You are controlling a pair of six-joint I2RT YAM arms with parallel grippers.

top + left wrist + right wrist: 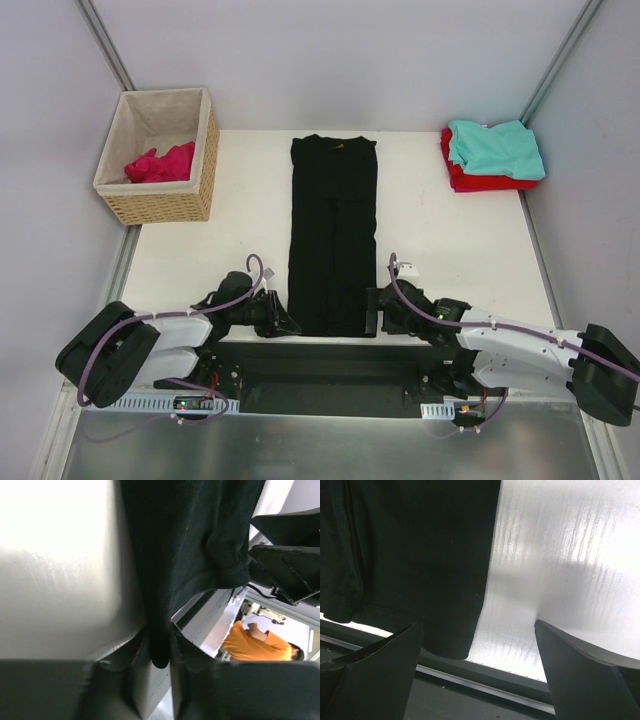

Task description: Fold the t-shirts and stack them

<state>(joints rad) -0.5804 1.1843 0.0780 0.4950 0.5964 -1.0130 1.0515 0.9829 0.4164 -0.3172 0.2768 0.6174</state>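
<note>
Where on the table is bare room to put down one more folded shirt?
Bare table lies between the wicker basket and the black t-shirt, and between that shirt and the teal-on-red stack. The near edge is crowded: the left gripper and right gripper flank the hem.

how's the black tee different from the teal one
The black t-shirt lies as a long narrow strip down the middle of the table. The teal t-shirt is folded into a compact packet at the far right corner. The black one rests straight on the table, while the teal one sits on top of a red t-shirt. The black one covers far more area. Both are plain, single-colour tees.
</note>
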